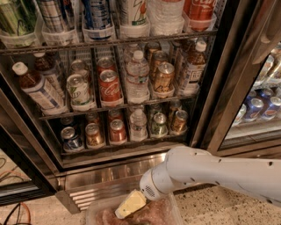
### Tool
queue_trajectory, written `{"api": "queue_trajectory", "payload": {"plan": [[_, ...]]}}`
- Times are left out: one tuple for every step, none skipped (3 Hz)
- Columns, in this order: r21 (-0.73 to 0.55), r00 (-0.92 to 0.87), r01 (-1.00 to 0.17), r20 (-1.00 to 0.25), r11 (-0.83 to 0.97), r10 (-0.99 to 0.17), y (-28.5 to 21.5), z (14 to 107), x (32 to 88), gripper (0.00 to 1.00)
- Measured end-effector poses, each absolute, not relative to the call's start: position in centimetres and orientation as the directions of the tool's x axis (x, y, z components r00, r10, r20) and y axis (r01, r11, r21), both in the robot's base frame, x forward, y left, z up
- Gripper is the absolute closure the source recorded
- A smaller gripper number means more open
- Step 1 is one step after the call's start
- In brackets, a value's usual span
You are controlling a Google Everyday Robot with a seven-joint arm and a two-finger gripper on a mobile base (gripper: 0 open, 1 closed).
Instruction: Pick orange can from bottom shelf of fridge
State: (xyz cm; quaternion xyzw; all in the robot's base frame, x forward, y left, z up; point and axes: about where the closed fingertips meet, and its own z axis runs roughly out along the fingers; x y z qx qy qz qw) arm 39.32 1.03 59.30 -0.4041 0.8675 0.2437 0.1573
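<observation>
While the gripper (127, 206) hangs low in front of the fridge (206, 88), below the ribbed base panel (105, 184) and over a clear tub (171, 211) at the bottom edge of the view, the reach for the can looks not yet begun. Whether the gripper is open or closed cannot be told, but it is well apart from every can.

The orange can (93, 134) stands at the front of its lane on the bottom shelf (131, 145), second from the left. A blue-and-silver can (70, 139) is just beside it on one side and a red can (117, 131) on the other. (A second coppery can (179, 121) stands at the right end of the same shelf, past a small water bottle (138, 125) and a green can (159, 125), so the choice of lane is a judgement.)

To do the step well, the arm (219, 171) would need to rise clear of the sill and line up square with that lane. It should then go in level under the rack above and close around the can's body without nudging the red neighbour.

The white cola script on the larger cola can (109, 88) on the middle shelf can be made out, and what looks like a big 7 on a bottle (131, 11) in the top row. The small cans' labels are unreadable.
</observation>
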Motion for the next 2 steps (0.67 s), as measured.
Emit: {"api": "queue_trajectory", "payload": {"plan": [[0.306,-0.683,-0.722,-0.459,0.621,-0.568,2.2,58.06,40.55,0.0],[0.306,-0.683,-0.722,-0.459,0.621,-0.568,2.2,58.06,40.55,0.0]]}}
